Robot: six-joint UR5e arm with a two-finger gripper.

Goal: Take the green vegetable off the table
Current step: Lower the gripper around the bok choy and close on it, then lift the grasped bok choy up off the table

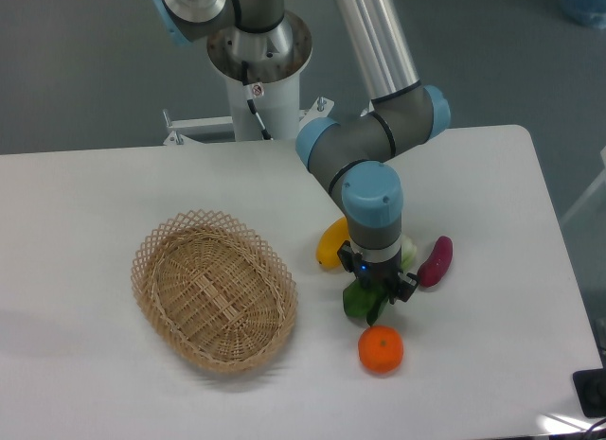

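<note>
The green vegetable (pixel 359 304) lies on the white table (pixel 95 194), right of centre. Its dark green leaves point to the front and its pale stalk end (pixel 409 253) points to the back right. My gripper (pixel 379 290) points straight down right over the vegetable's middle and hides most of it. The fingers are down at the vegetable, on either side of it. The wrist blocks the view of the fingertips, so I cannot tell whether they are closed on it.
A yellow fruit (pixel 331 242) lies just left of the gripper. A purple eggplant-like piece (pixel 436 261) lies just to its right. An orange (pixel 381 350) sits close in front. A wicker basket (pixel 215 290) stands to the left. The robot base (pixel 260 90) is at the back.
</note>
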